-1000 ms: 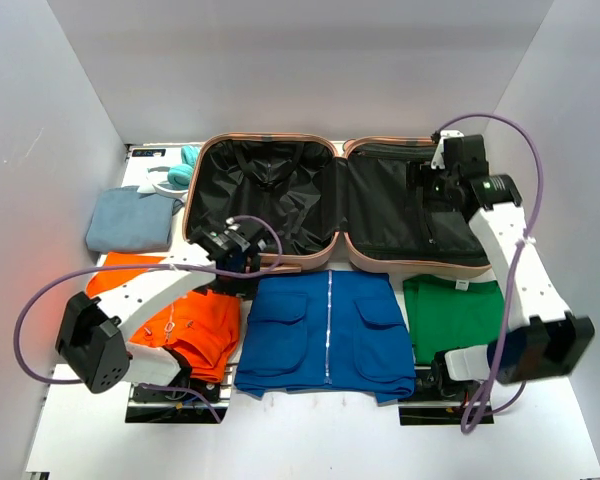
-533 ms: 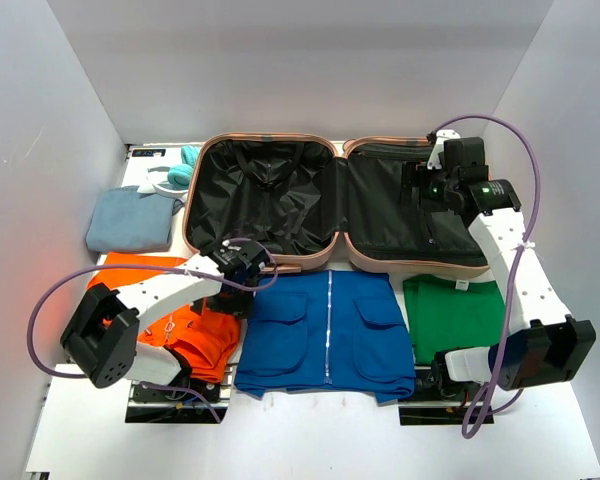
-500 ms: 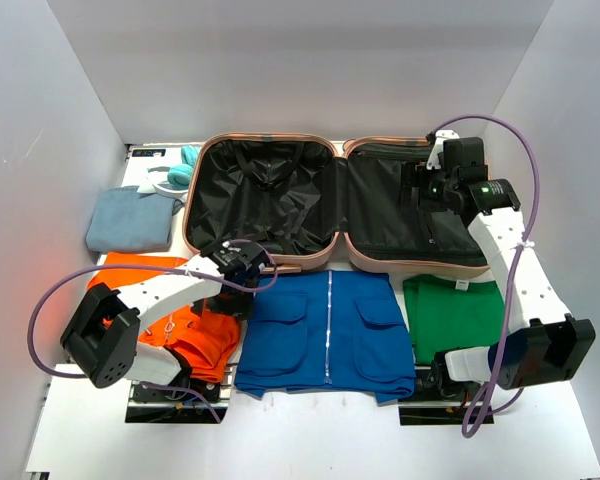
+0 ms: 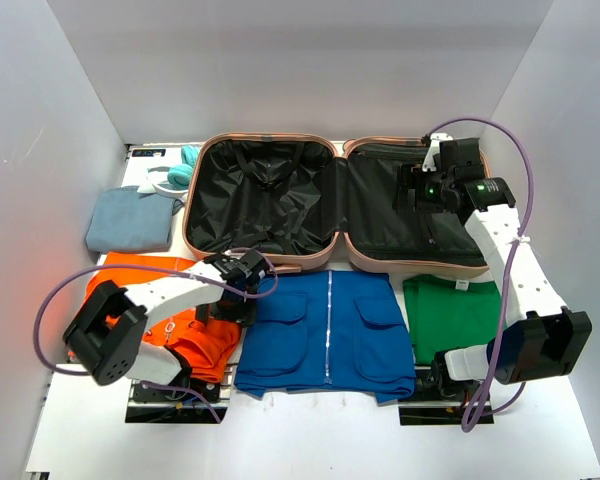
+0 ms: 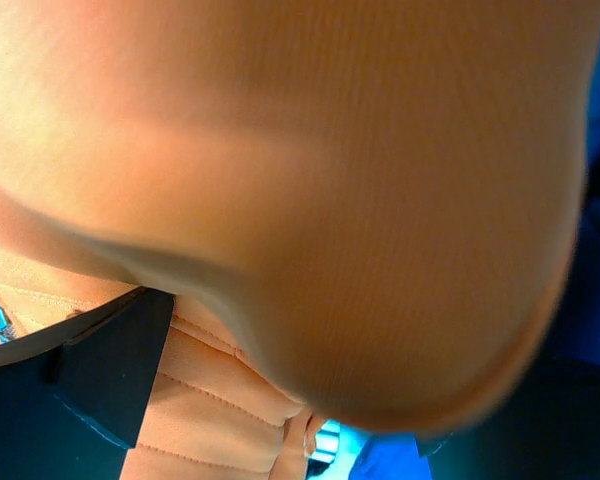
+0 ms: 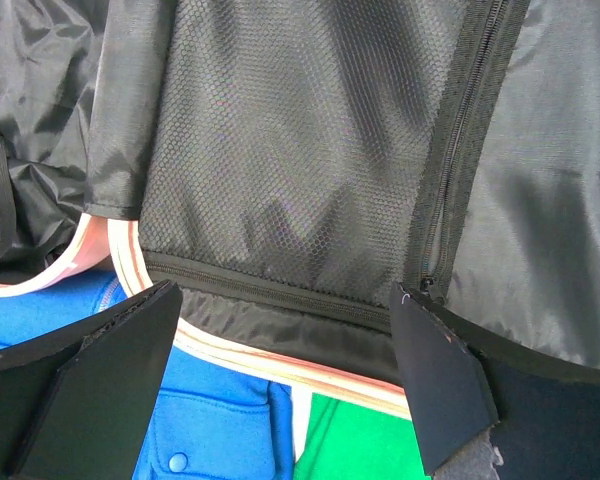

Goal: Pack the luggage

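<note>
The luggage (image 4: 334,262) lies open flat at the back of the table, a pale pink shell with black lining. My left gripper (image 4: 244,277) hangs just in front of its near wall, at the seam between the orange garment (image 4: 185,325) and the blue garment (image 4: 327,335). In the left wrist view the orange garment fills the frame, blurred and very close. One black finger (image 5: 100,375) shows at the lower left, far from the dark right edge, so the jaws stand open. My right gripper (image 4: 418,190) hovers open over the mesh pocket (image 6: 280,170) of the right half, holding nothing.
A folded green garment (image 4: 450,315) lies in front of the luggage's right half. A grey-blue folded cloth (image 4: 130,220) and teal headphones (image 4: 183,170) sit at the back left. White walls close in the left, right and back sides.
My left gripper has moved toward me and a little right, off the luggage's front rim and down beside the blue garment. My right gripper has shifted slightly left over the right half.
</note>
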Robot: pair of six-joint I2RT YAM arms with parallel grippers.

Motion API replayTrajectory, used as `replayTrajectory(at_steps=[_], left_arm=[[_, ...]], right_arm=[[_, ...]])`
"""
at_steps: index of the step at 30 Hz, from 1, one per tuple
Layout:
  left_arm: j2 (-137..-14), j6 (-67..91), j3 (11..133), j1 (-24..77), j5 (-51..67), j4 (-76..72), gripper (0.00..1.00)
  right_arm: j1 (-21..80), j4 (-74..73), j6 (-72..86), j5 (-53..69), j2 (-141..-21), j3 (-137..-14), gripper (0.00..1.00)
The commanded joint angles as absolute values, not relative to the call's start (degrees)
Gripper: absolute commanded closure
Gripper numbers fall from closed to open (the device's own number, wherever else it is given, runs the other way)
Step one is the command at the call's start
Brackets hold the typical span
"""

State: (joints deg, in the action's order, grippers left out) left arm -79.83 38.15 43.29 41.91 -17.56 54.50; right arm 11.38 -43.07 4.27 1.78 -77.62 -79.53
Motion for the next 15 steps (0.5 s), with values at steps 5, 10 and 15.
replayTrajectory(at_steps=[5,10,15], left_arm=[[-87.27,43.94,43.94,41.14,-21.09,54.58,0.08],[-87.54,45.96,45.26,40.87,-24.42,59.13,0.76],[-81.48,50.7,49.2,40.69,-31.01,68.45,1.0]], right_arm=[[11.43,-41.22,3.87,3.16,-77.26,-78.66,0.1],[11.51,-40.35,3.52,2.99,-76.64,-78.31,0.1],[11.51,-39.99,3.25,3.16,-76.03,-77.61,0.1]])
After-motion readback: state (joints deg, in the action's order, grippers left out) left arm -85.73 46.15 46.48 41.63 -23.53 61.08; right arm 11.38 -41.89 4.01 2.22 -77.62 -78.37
